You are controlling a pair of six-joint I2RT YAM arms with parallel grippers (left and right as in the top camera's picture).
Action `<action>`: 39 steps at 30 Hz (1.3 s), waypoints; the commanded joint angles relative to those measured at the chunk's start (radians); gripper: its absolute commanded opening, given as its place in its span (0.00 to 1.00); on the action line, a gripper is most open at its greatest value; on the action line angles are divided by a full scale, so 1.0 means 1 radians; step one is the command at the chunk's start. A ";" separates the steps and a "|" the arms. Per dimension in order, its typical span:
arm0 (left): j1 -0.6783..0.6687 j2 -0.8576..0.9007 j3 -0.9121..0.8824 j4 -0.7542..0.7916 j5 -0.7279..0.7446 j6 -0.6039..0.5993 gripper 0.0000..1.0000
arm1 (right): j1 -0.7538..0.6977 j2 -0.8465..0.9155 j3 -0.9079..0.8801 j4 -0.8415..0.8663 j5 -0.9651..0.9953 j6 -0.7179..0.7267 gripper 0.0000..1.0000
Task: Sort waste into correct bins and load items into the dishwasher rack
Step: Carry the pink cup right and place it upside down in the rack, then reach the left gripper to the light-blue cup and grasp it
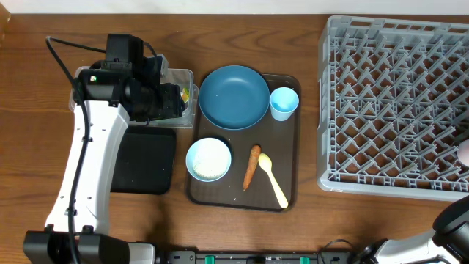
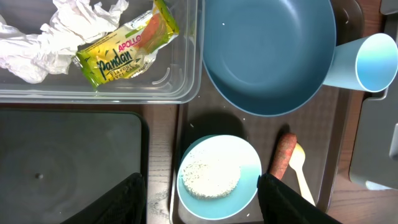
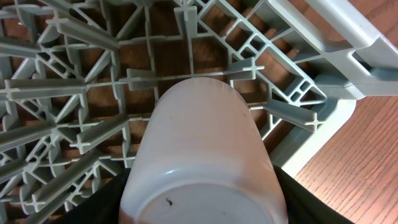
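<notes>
My left gripper [image 1: 173, 101] [image 2: 202, 186] is open and empty. It hangs above the right end of the clear tub [image 1: 189, 76] [image 2: 186, 56], near the white bowl [image 1: 209, 159] [image 2: 219, 177], which holds rice. The tub holds crumpled paper scraps [image 2: 43, 37] and the yellow-green wrapper [image 2: 124, 50]. The black tray [image 1: 146, 161] [image 2: 68, 162] lies beside it. The dark blue plate [image 1: 234, 97] [image 2: 267, 53], light blue cup [image 1: 284, 103] [image 2: 367, 62], carrot [image 1: 251, 166] [image 2: 283, 155] and pale yellow spoon [image 1: 272, 178] [image 2: 301, 171] lie on the brown serving tray. My right gripper [image 3: 202, 199] is shut on the pink-white cup [image 3: 202, 143], bottom towards the camera, over the grey rack [image 1: 396, 103] [image 3: 74, 93].
The brown serving tray [image 1: 293, 183] sits between the bins and the rack. A few loose rice grains lie on it near the bowl. The rack's near right corner [image 3: 339, 93] is beside the cup, with bare wooden table [image 3: 367, 155] beyond it.
</notes>
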 commanded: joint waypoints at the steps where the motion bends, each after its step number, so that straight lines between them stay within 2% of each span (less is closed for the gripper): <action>1: 0.004 -0.006 -0.001 -0.001 -0.008 0.008 0.60 | -0.009 0.000 0.016 -0.001 -0.013 0.018 0.63; 2: 0.004 -0.006 -0.001 -0.002 -0.008 0.008 0.60 | -0.009 0.000 0.016 -0.001 -0.024 0.018 0.78; 3: 0.004 -0.006 -0.001 -0.001 -0.008 0.009 0.60 | -0.009 0.000 0.016 0.000 -0.038 0.018 0.86; 5: 0.004 -0.006 -0.001 -0.002 -0.008 0.009 0.60 | -0.009 0.000 0.016 0.001 -0.063 0.018 0.95; 7: 0.004 -0.006 -0.001 -0.002 -0.008 0.009 0.60 | -0.009 0.000 0.016 0.000 -0.084 0.018 0.99; 14: 0.004 -0.006 -0.001 0.001 -0.008 0.009 0.61 | -0.008 -0.021 0.017 -0.033 -0.129 -0.009 0.99; 22: -0.016 -0.006 -0.001 0.050 -0.005 0.010 0.66 | 0.055 -0.195 0.016 -0.037 -0.282 -0.042 0.99; 30: -0.194 0.003 -0.001 0.210 -0.017 0.036 0.73 | 0.245 -0.262 0.014 -0.162 -0.378 -0.107 0.99; 39: -0.367 0.148 -0.001 0.402 -0.016 0.035 0.73 | 0.410 -0.262 0.000 -0.226 -0.303 -0.117 0.99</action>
